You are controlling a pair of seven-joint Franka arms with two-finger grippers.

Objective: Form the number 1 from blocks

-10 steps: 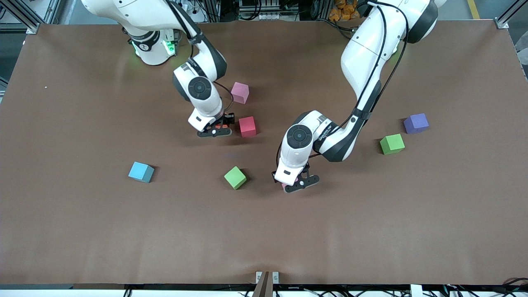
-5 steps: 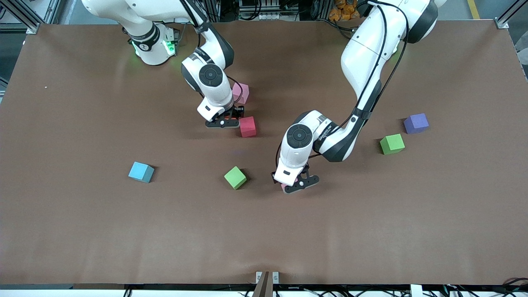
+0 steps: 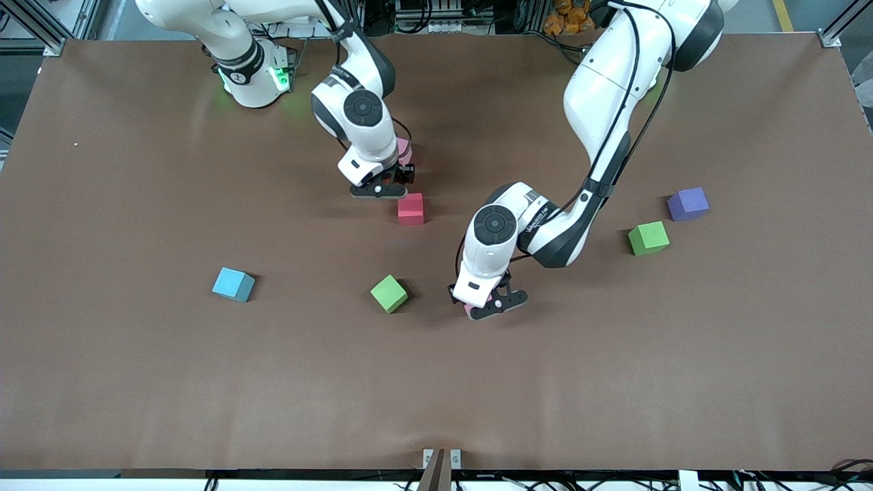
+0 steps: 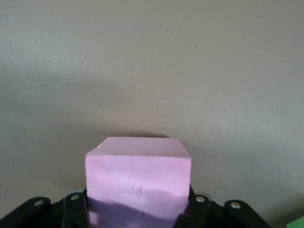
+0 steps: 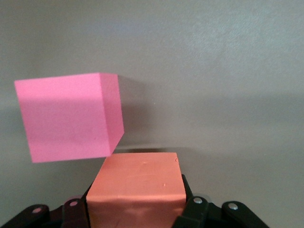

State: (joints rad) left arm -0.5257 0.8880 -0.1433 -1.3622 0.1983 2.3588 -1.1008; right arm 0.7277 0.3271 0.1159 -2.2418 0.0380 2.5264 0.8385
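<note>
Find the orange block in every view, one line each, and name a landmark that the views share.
Front view: almost hidden; a sliver of the orange block shows in the right pincer, just above the red block.
Left wrist view: not in it.
Right wrist view: low in the middle, the orange block shut in that arm's own pincer.
Shared landmark: the pink block beside it, seen in the front and right wrist views.

Brown table [image 3: 136, 375], purple block [image 3: 688, 204]
</note>
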